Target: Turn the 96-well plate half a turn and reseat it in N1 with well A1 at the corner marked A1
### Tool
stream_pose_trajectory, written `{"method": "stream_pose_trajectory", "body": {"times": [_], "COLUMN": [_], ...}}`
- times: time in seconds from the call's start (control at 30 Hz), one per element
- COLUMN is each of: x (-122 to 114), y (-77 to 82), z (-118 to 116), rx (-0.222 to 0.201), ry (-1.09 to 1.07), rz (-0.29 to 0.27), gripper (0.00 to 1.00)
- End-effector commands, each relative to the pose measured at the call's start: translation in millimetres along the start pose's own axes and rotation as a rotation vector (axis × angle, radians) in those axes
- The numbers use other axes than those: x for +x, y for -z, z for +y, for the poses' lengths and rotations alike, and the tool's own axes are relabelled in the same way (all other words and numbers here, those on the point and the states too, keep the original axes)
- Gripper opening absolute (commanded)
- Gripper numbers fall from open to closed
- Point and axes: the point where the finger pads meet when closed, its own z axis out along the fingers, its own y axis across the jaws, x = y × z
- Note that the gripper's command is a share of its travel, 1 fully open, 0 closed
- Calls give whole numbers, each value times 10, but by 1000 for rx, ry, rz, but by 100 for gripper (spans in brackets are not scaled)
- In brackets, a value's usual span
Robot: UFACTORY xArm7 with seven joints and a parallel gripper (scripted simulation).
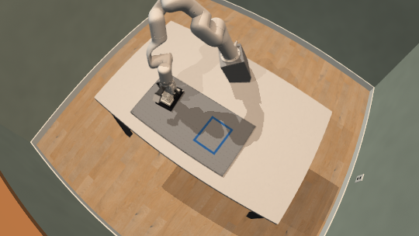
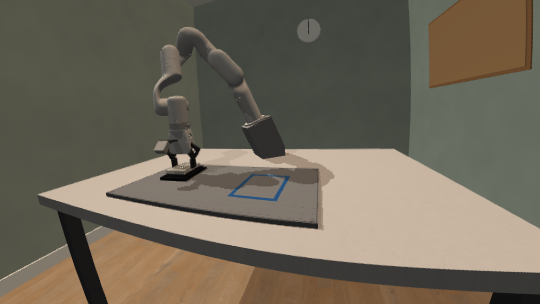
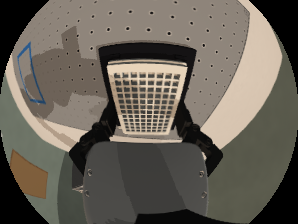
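My gripper (image 2: 183,158) hangs straight down over the far-left end of the grey deck (image 2: 280,211), and my fingers are clamped across the 96-well plate (image 3: 148,96), one on each of its sides, spread wide because the plate fills the gap between them. The plate sits low over the black plate nest (image 3: 192,63); from the exterior view its white body (image 2: 179,168) is right at the top of the black nest (image 2: 195,171), but I cannot tell whether it rests fully down or hangs just above. Through my wrist camera the grid of wells faces up at me, and the dark frame of the nest shows around its far edge and both sides. I cannot make out the cut corner or any A1 mark at this sharpness. The blue taped outline of the bench spot (image 1: 202,145) lies well apart from me, further along the deck towards its other end, with my arm's shadow falling across it. The deck lies on a pale table (image 1: 295,137), and my base block (image 1: 236,70) stands on the table beyond the deck.
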Motion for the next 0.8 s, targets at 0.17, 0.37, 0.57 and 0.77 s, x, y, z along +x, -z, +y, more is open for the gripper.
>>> {"method": "stream_pose_trajectory", "body": {"times": [0.17,0.37,0.57,0.77], "x": [10,10,10,10], "y": [-7,-17,-27,-34], "z": [4,4,4,4], "rx": [-1,-1,-1,-1], "ry": [1,1,1,1], "rz": [2,2,2,2], "gripper": [0,0,0,0]}}
